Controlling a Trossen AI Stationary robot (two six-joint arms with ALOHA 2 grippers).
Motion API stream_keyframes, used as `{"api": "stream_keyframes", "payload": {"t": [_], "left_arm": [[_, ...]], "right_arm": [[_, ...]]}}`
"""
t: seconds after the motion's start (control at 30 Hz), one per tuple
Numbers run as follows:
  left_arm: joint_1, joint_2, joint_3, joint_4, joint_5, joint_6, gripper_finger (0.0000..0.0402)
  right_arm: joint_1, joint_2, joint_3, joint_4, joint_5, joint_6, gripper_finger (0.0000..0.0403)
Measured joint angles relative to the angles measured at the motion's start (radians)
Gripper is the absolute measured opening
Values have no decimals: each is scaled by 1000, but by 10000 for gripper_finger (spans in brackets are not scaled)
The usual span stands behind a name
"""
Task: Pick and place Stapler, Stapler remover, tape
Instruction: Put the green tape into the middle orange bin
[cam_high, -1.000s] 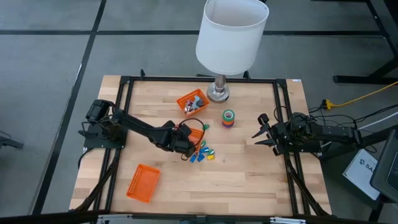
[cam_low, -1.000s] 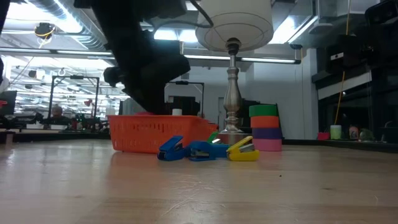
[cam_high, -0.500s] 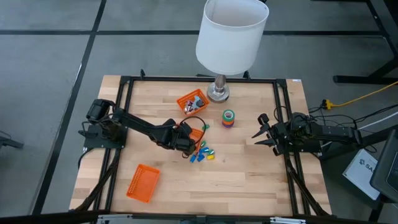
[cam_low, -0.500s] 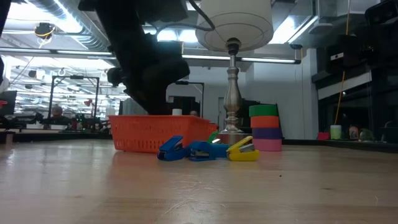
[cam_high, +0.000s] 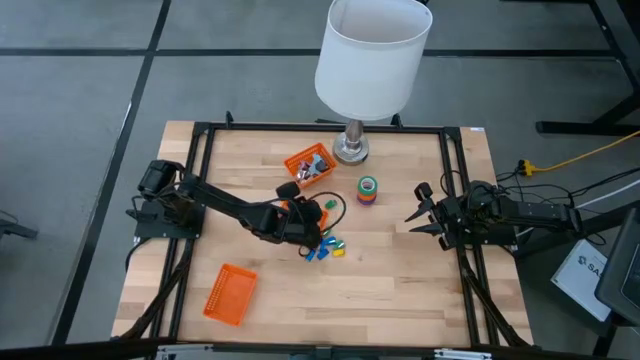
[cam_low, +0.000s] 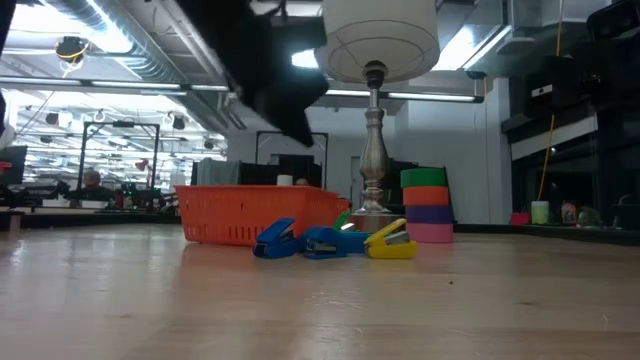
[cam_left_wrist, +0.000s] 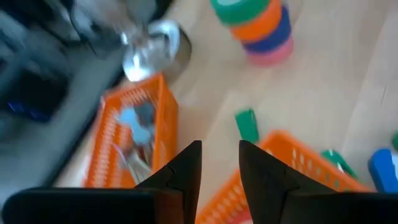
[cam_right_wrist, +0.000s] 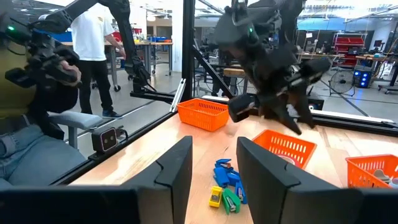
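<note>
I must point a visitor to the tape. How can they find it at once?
Start at the lamp at the table's far edge. Just in front of its base stands the tape: one upright stack of coloured rolls, green on top, unlike the small staplers lying flat nearby.

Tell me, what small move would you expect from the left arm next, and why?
Probably swing the left gripper toward the small coloured staplers and lower onto one. Its jaws stand apart with nothing between them, up above the orange basket, and those pieces lie loose on the table just beside that basket. The right gripper waits at the table's right edge.
</note>
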Motion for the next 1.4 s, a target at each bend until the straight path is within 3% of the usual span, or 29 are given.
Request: {"api": "stream_keyframes", "payload": {"t": [0.4, 0.67, 1.0, 1.4], "left_arm": [[-55, 0, 0, 134, -3, 180, 99], [24, 0, 0, 356, 271, 409, 99], [198, 0, 0, 506, 529, 534, 102], [377, 1, 0, 598, 713, 594, 104]], "right_arm": [[0, 0, 0, 0, 0, 0, 129], [0, 0, 0, 0, 0, 0, 129], [0, 0, 0, 0, 0, 0, 129], [0, 0, 0, 0, 0, 0, 129]]}}
